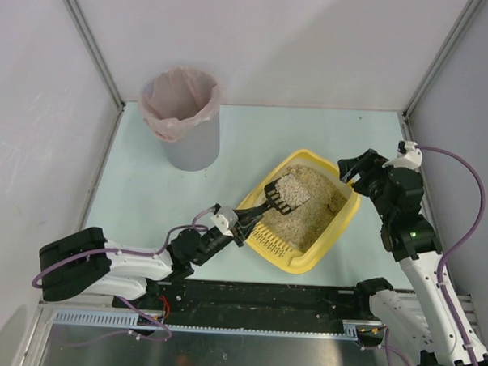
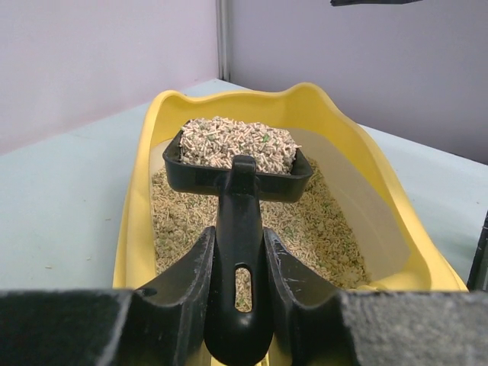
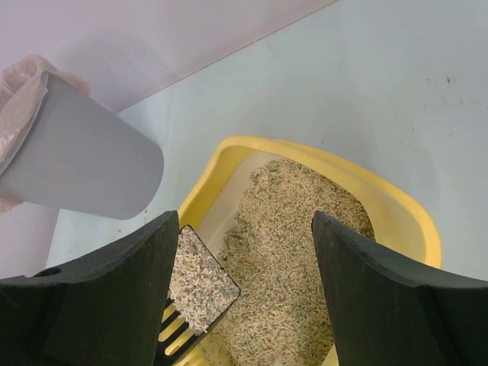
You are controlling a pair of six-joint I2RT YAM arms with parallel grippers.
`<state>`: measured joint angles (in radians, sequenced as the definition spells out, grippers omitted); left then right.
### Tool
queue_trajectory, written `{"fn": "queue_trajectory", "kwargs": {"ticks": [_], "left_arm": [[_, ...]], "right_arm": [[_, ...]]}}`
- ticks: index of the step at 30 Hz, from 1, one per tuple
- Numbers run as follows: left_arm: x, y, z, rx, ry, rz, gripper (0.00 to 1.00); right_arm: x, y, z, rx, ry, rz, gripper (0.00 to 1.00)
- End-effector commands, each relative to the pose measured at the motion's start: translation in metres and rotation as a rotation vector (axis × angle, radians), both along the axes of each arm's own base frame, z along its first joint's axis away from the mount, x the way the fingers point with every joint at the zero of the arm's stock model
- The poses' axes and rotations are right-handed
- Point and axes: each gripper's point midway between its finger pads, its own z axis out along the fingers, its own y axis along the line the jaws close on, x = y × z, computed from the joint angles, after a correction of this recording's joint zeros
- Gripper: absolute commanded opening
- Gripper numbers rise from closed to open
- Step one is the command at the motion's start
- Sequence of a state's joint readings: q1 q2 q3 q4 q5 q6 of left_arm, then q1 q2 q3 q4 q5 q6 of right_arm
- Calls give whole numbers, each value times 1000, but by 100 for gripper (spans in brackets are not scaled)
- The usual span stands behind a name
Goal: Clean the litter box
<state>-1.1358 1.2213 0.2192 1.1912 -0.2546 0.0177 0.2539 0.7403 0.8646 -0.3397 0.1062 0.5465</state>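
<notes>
Black plastic is what my left tool has closed on: the handle of the litter scoop, gripped narrow and near its tail end, with the blade heaped full of pellets above the litter box.

My worry is the carry. The grey, pink-lined bin stands well apart, toward the far left, so the load has to cross open surface. Any roll of my wrist, or the handle pivoting between the fingers under that front-heavy load, would scatter pellets outside the box. Loose grains may also sift through the scoop's slots on the way.

My right tool hangs wide apart above the box's far right corner, holding nothing, so if the scoop catches the rim the box could slide.

The box itself is a shallow yellow tray with rounded corners and a slotted grille along its near edge. It sits skewed on the surface, right of centre between my arms, filled with beige pellet litter flecked with green.
</notes>
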Motion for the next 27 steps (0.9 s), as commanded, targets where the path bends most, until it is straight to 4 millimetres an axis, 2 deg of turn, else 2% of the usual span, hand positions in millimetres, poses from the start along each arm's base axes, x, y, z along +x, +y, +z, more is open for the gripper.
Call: {"fn": "queue_trajectory", "kwargs": {"ticks": [1, 4, 6, 7, 8, 9, 10, 12, 14, 15, 16, 17, 19, 21, 22, 24, 26, 27], "left_arm": [[-10, -5, 31, -108, -59, -64, 0], [-1, 5, 27, -141, -17, -7, 0], [-22, -16, 28, -110, -50, -136, 0], [-16, -16, 29, -111, -45, -93, 0], [-7, -9, 25, -89, -53, -31, 0], [3, 2, 29, -126, -40, 23, 0], [-7, -3, 27, -125, -37, -56, 0], [-11, -8, 26, -119, -34, -85, 0], [0, 4, 19, -134, 5, -17, 0], [-3, 2, 19, -158, 30, -64, 0], [-11, -8, 22, -143, 8, -112, 0], [-9, -8, 21, -126, -5, -82, 0], [2, 3, 17, -137, 21, -7, 0], [-13, -11, 19, -120, -2, -127, 0], [-12, -13, 20, -110, -13, -109, 0], [2, 1, 18, -150, 32, -35, 0], [-12, -12, 19, -135, 17, -139, 0], [-13, -14, 17, -101, -6, -114, 0]], "right_arm": [[0, -3, 7, -4, -28, -16, 75], [0, -4, 8, -9, -30, -21, 76], [-1, -5, 9, -6, -31, -26, 75], [0, -5, 9, -10, -33, -23, 75], [0, -5, 9, -12, -35, -25, 75], [-1, -4, 11, -7, -39, -21, 75], [-2, -5, 9, -5, -33, -21, 75], [-2, -7, 9, -15, -33, -32, 75], [-1, -9, 7, -24, -28, -43, 76], [-2, -10, 8, -20, -29, -47, 76], [-1, -9, 8, -18, -29, -44, 76], [-1, -8, 8, -20, -32, -37, 75], [0, -7, 8, -19, -32, -33, 75], [-1, -7, 6, -17, -22, -32, 75], [0, -8, 6, -22, -24, -35, 75], [0, -9, 7, -22, -28, -43, 75], [-1, -9, 6, -20, -26, -45, 75], [0, -9, 7, -25, -28, -41, 76]]}}
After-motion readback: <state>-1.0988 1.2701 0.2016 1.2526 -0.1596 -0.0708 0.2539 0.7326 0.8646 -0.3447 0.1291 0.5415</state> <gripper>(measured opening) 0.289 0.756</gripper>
